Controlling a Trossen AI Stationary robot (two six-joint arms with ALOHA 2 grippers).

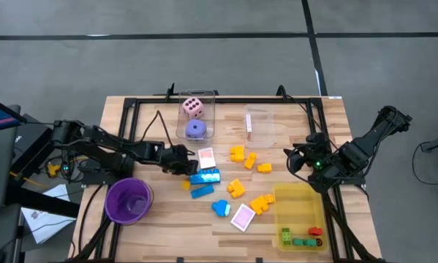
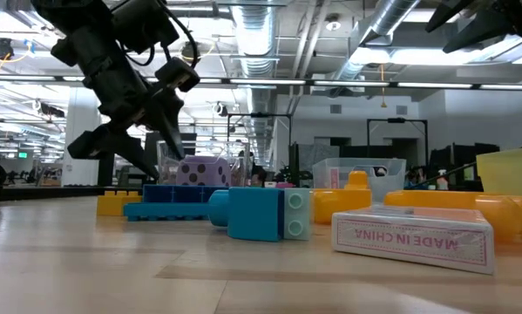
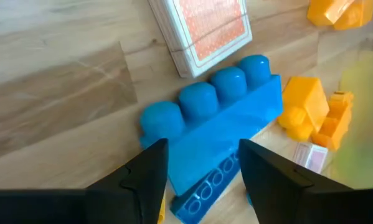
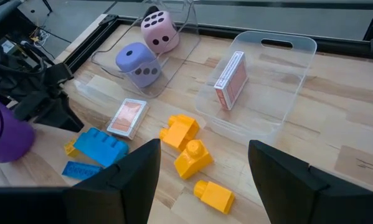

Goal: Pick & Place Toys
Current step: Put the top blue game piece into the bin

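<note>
- The left gripper (image 1: 183, 162) sits left of centre in the high view, jaws parted and released, hovering above the left end of a blue studded block (image 3: 217, 118); the left wrist view shows the two dark fingers (image 3: 150, 177) overlapping the edge of the block, which reaches past both fingertips.
- That blue block (image 1: 205, 176) lies at the middle of the table, a flatter blue plate (image 1: 202, 191) just below it in the frame and a pink-white card deck (image 1: 206, 158) just above it.
- Yellow and orange blocks (image 1: 243, 157) are scattered right of centre; a blue piece (image 1: 220, 208) and a second card deck (image 1: 243, 217) lie lower centre.
- A pink die (image 1: 193, 107) and a purple die (image 1: 196, 130) sit in a clear box (image 1: 210, 98) at upper centre; another clear box (image 1: 268, 117) to its right holds a card deck on edge.
- The yellow tray (image 1: 299, 208) at lower right holds small green and red pieces (image 1: 300, 238).
- The purple cup (image 1: 128, 201) stands at lower left.
- The right gripper (image 1: 300, 157) hovers at the right, above the tray's upper edge in the frame, jaws spread and empty.
</note>
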